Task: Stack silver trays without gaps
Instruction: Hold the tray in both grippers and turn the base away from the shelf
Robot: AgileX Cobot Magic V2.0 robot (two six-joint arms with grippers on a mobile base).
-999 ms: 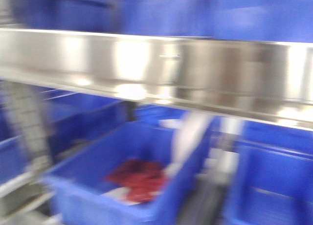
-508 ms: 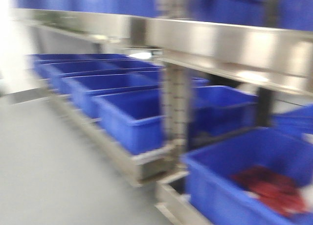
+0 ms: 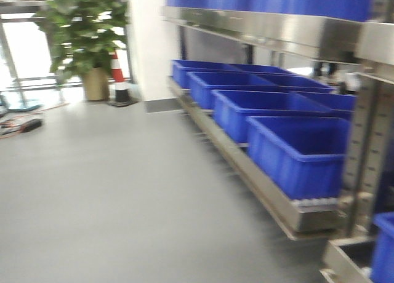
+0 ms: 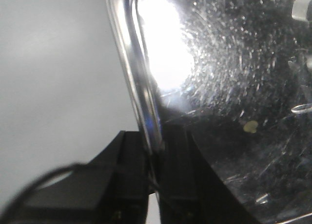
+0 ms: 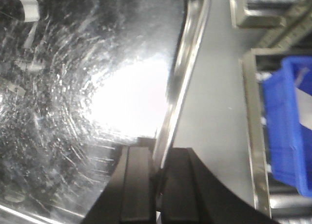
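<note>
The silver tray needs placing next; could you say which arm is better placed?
Probably right: the right tool is shut on the silver tray beside the shelf and blue bin; the left tool, also shut, faces plain grey.

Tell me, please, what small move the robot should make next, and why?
Probably hold the silver tray level and turn the base to look for another tray. The left gripper and right gripper each clamp its rim, and the front view shows floor and blue bins but no tray to stack onto.

Blue bins (image 3: 298, 154) stand in a row on the low steel shelf (image 3: 269, 195).
</note>
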